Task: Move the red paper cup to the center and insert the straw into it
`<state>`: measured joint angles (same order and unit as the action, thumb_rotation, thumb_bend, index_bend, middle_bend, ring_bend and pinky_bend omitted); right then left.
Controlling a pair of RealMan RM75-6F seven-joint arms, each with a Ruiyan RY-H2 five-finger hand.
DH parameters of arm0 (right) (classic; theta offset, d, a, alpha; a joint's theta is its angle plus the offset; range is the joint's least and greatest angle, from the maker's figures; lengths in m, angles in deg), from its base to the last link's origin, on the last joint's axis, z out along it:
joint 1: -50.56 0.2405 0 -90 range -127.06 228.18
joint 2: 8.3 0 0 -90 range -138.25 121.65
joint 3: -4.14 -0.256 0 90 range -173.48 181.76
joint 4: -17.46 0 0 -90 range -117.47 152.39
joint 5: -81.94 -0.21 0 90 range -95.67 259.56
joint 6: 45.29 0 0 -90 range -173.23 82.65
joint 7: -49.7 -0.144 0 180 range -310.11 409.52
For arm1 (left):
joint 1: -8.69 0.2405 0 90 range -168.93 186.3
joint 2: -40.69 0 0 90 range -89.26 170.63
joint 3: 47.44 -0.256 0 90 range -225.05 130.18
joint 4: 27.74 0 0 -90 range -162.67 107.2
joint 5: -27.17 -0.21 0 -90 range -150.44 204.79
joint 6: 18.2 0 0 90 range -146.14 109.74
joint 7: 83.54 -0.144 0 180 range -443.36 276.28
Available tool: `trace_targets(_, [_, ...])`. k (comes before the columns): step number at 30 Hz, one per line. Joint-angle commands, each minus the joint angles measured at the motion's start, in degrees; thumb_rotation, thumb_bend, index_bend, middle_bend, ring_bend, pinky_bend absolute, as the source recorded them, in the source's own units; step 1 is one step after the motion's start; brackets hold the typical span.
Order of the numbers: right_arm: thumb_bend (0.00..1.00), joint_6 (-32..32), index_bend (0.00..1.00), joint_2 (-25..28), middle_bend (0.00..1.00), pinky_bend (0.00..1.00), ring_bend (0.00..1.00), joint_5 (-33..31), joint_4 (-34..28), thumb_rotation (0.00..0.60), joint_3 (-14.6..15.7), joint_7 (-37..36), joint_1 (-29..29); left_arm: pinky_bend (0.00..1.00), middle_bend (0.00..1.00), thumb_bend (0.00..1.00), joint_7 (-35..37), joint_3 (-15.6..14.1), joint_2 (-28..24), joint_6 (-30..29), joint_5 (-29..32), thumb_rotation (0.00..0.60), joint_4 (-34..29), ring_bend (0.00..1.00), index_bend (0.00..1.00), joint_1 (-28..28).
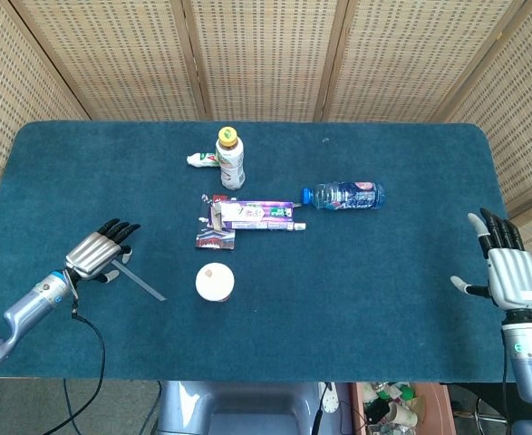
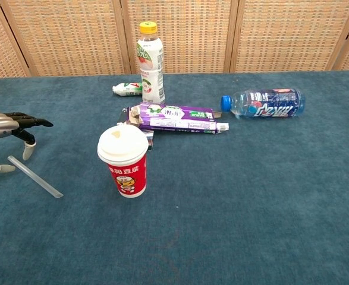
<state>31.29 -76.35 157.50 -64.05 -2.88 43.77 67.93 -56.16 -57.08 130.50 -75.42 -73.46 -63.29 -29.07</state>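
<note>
Hovering over the far end of the straw, the left robot hand has its fingers spread and nothing in them; from the chest camera its fingertips hang just above the blue desk and the straw lies loose below. The right robot hand sits far off at the right edge, also spread and empty. The red paper cup, with its white lid on, stands upright near the middle of the desk, a little left of centre and near side of the purple box.

What worries me most is the straw itself. It is thin, clear and lying flat on cloth, so thick fingers could easily press it down, roll it aside or flick it toward the near edge rather than lift it. A pinch taken too near one end would likely leave it drooping and hard to aim.

The cup looks light and tall for its base; a sideways nudge while shifting it, or a straw jabbed off the lid's small opening, could tip it. The torn packet close behind the cup and the box beyond might get dragged along. The upright bottle and the lying water bottle are well apart, less of a concern.
</note>
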Motion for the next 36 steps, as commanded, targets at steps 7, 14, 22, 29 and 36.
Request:
trace_targets(7, [0.0, -0.5, 0.0, -0.1, 0.0, 0.0, 0.0, 0.2, 0.0, 0.6, -0.5, 0.1, -0.2, 0.0, 0.0, 0.38, 0.3, -0.4, 0.4, 0.2, 0.4, 0.6, 0.6, 0.0, 0.5, -0.1])
trace_targets(14, [0.0, -0.8, 0.0, -0.2, 0.0, 0.0, 0.0, 0.4, 0.0, 0.6, -0.8, 0.1, -0.4, 0.0, 0.0, 0.38, 0.5, -0.9, 1.0, 0.4, 0.6, 0.6, 1.1, 0.0, 0.5, -0.2])
trace_targets(22, [0.0, -1.0, 0.0, -0.1, 0.0, 0.0, 0.0, 0.9, -0.1, 0.6, -1.1, -0.4, -0.6, 0.0, 0.0, 0.38, 0.1, -1.3, 1.4, -0.3, 0.7, 0.6, 1.4, 0.0, 0.5, 0.2])
trace_targets(29, [0.0, -1.1, 0.0, 0.0, 0.0, 0.0, 0.0, 1.0, -0.2, 0.6, -1.4, -0.7, -0.9, 0.0, 0.0, 0.38, -0.7, -1.7, 1.8, -0.5, 0.6, 0.6, 1.9, 0.0, 0.53, 0.2])
trace_targets(36, [0.0, -1.1, 0.0, 0.0, 0.0, 0.0, 0.0, 1.1, -0.4, 0.6, -1.7, -0.5, -1.1, 0.0, 0.0, 0.38, -0.7, -1.6, 2.4, -0.9, 1.1, 0.6, 2.7, 0.0, 0.58, 0.6])
